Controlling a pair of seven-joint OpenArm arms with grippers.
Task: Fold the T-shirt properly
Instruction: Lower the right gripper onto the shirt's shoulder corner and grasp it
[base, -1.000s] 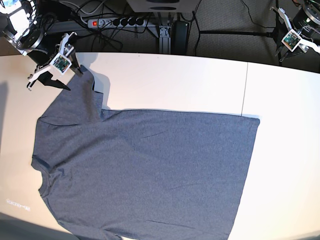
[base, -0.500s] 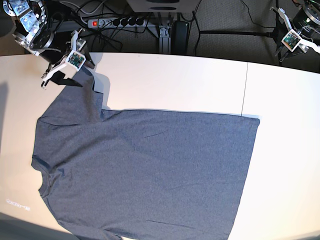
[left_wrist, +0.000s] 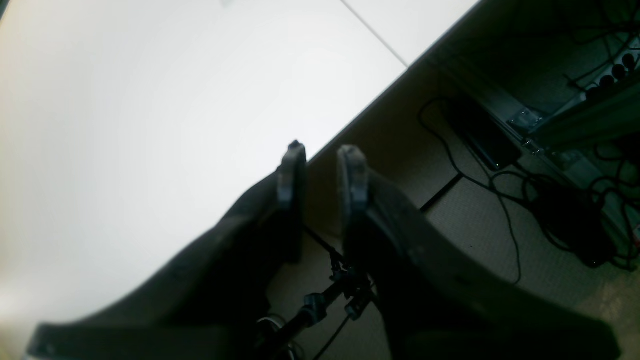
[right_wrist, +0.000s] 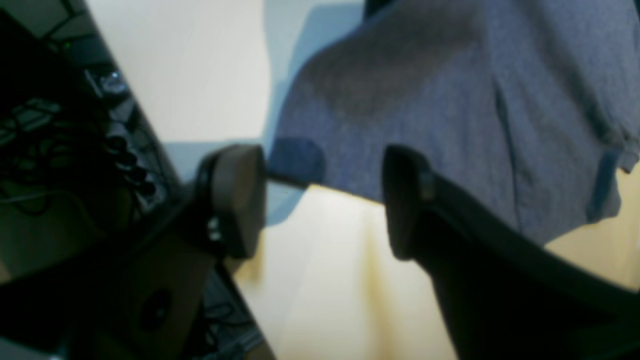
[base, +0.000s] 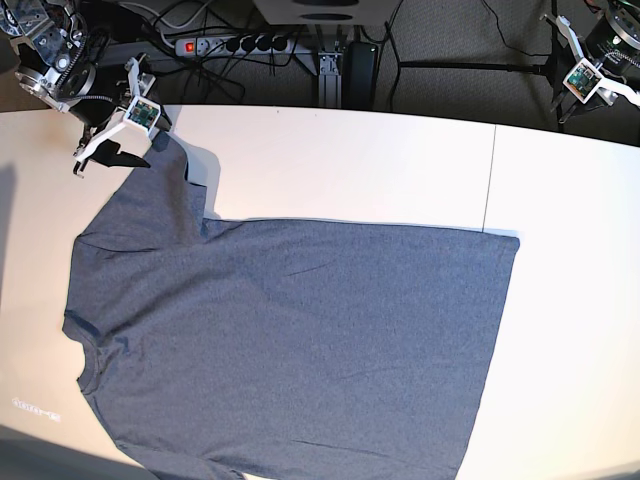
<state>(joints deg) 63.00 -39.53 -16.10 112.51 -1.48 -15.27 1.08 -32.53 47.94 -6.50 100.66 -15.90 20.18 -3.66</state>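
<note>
The dark blue-grey T-shirt (base: 290, 340) lies spread flat on the white table (base: 340, 160), with its neck at the left and its hem at the right. No lettering shows. One sleeve (base: 165, 190) points to the far left corner. There my right gripper (base: 118, 160) hovers just left of the sleeve tip. In the right wrist view the right gripper (right_wrist: 320, 200) is open, and the sleeve (right_wrist: 425, 100) edge lies just past its fingertips, ungripped. My left gripper (base: 592, 82) hangs beyond the table's far right edge. The left gripper (left_wrist: 322, 172) stands open by a narrow gap with nothing in it.
A seam (base: 490, 175) runs across the table right of centre. Beyond the far edge, a power strip (base: 235, 42), cables and a stand's frame lie on the floor. The shirt's bottom sleeve runs out of the base view at the near edge.
My right gripper swung right along the sleeve tip, then drew back a little toward the far edge, and its jaws widened slightly. The shirt and the left arm have not moved.
</note>
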